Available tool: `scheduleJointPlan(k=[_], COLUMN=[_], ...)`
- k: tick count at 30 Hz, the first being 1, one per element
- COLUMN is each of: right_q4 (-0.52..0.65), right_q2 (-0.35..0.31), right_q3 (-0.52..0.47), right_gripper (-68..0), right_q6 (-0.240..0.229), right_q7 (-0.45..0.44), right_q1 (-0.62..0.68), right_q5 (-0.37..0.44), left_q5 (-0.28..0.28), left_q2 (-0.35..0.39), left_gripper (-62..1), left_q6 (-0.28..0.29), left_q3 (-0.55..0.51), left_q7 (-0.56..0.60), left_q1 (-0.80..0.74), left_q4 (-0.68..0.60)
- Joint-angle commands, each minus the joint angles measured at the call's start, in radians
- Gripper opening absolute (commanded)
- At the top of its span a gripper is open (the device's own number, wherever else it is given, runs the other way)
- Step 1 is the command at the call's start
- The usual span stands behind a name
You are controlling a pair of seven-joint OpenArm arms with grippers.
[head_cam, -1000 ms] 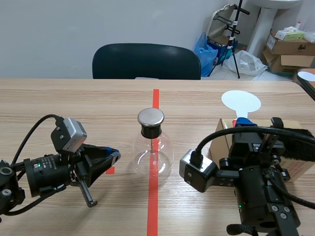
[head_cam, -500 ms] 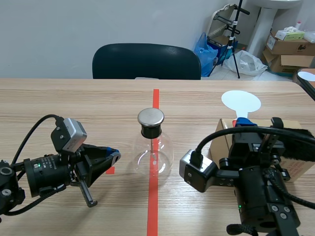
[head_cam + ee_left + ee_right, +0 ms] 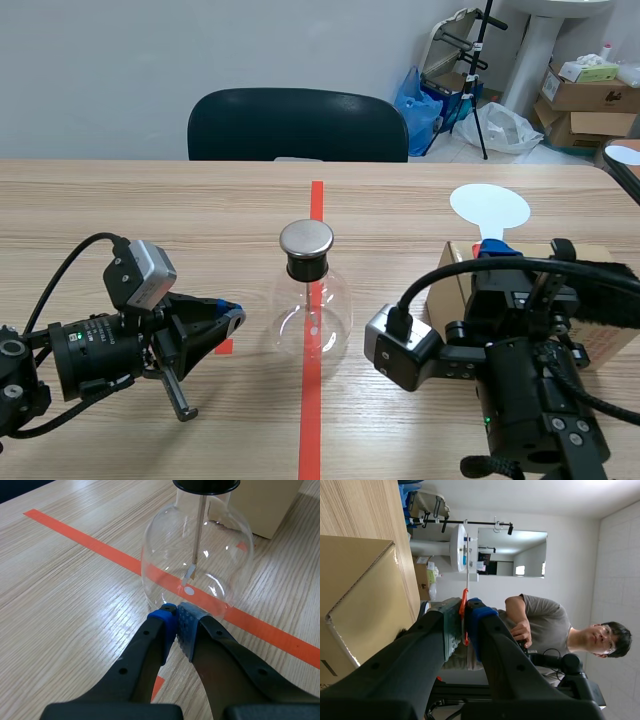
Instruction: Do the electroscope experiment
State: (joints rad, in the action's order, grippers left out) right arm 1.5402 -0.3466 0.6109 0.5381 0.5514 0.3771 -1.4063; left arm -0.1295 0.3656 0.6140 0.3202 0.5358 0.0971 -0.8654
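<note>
Electroscope (image 3: 312, 296) on the red tape line (image 3: 310, 420); our left gripper (image 3: 176, 614), closed empty, lies just beside its glass; our right gripper (image 3: 464, 614) clamps a white-disc wand (image 3: 489, 207).

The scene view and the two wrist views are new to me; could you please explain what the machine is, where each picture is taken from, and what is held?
This is a two-armed robot at a wooden table. The scene view looks out from between the arms; each wrist view looks along one arm's own fingers. At the table's middle stands a round clear glass flask with a black stopper and a metal disc on top: the electroscope. The left end effector is shut on nothing, just short of the flask. The right end effector pinches a thin white paddle with a round head, seen edge-on in its wrist view, with a brown cardboard box beside it.
</note>
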Motion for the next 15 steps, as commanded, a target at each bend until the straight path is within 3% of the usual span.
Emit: scheduleJointPlan(k=[1, 6, 15], right_q4=[0.005, 0.005, 0.005], right_q2=[-0.011, -0.011, -0.011], right_q3=[-0.004, -0.004, -0.004], right_gripper=[-66.5, -66.5, -66.5], right_q6=[0.014, 0.014, 0.014], right_q7=[0.002, -0.035, -0.195], right_q1=[-0.014, -0.014, -0.014], right_q5=[-0.005, -0.005, -0.005], left_q5=[0.014, 0.014, 0.014], left_q2=[-0.005, -0.005, -0.005], left_gripper=[-57.7, -57.7, -57.7], left_q6=[0.002, 0.002, 0.002], left_q3=[-0.006, -0.006, -0.006], left_q7=[0.021, 0.021, 0.021], left_q1=[0.005, 0.005, 0.005], left_q4=[-0.017, -0.017, -0.017])
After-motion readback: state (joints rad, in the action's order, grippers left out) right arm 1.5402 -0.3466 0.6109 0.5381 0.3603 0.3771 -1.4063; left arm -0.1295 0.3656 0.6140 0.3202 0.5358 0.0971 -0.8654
